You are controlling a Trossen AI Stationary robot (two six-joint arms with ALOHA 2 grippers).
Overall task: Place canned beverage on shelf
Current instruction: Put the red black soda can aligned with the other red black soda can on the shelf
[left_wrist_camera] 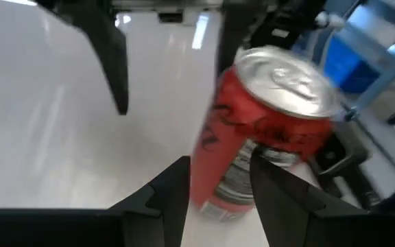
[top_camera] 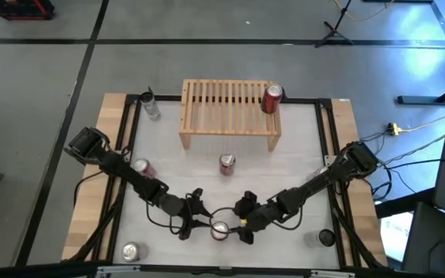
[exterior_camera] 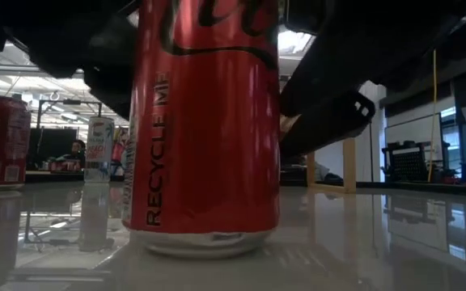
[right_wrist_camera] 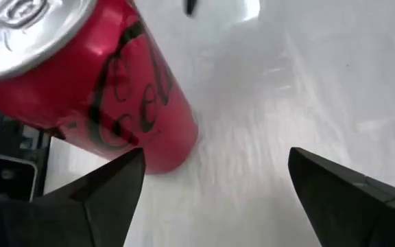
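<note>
Red can [exterior_camera: 205, 121], flanked on the tabletop [top_camera: 300, 147] by the narrowly parted left gripper [top_camera: 194, 224] and wide right gripper [top_camera: 244, 228], could be toppled by either's nudge.

white table [top_camera: 300, 158]: wooden shelf [top_camera: 229, 116] at back, six cans standing around.

can [top_camera: 220, 229]: red, black script, silver top | shelf [top_camera: 229, 116]: light wood, slatted | table [top_camera: 300, 154]: white, wood-edged | arms: dark
</note>
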